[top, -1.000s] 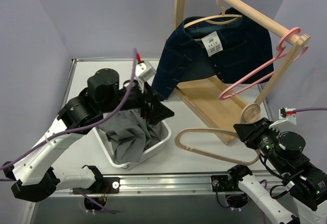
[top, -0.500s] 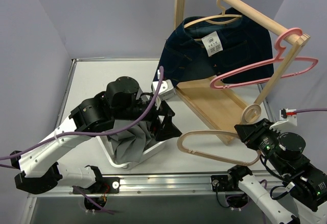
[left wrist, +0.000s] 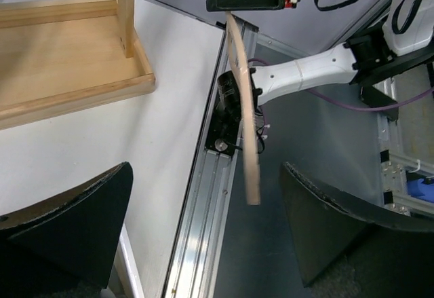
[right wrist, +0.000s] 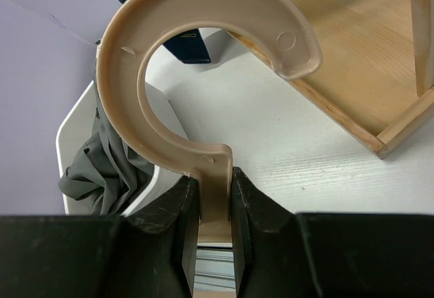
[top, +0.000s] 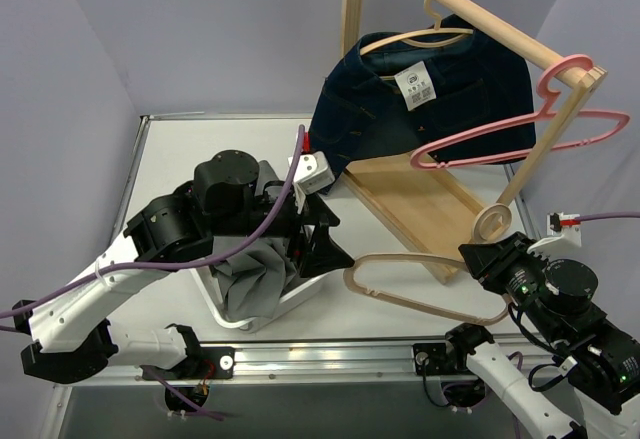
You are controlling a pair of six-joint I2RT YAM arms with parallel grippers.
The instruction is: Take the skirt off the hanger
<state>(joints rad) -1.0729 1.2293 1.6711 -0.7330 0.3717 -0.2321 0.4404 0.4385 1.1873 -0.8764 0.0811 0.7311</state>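
The grey skirt (top: 250, 277) lies bunched in a white basket (top: 205, 299) at the table's front left; it also shows in the right wrist view (right wrist: 91, 165). The bare tan hanger (top: 425, 289) hangs level over the table, and my right gripper (top: 488, 256) is shut on the neck below its hook (right wrist: 203, 13). My left gripper (top: 330, 241) hovers just right of the basket, open and empty, facing the hanger's free end (left wrist: 247, 152). In the left wrist view my left gripper (left wrist: 203, 233) has nothing between its fingers (left wrist: 74, 223).
A wooden rack (top: 420, 204) stands at the back right, with a denim jacket (top: 420, 99) on a hanger and a pink hanger (top: 520, 134) on its rail. The table's metal front rail (top: 330, 354) runs below the tan hanger.
My left gripper has swung from above the basket to its right side and opened a little wider. The pink hanger has swung up towards level. My right gripper has held still.
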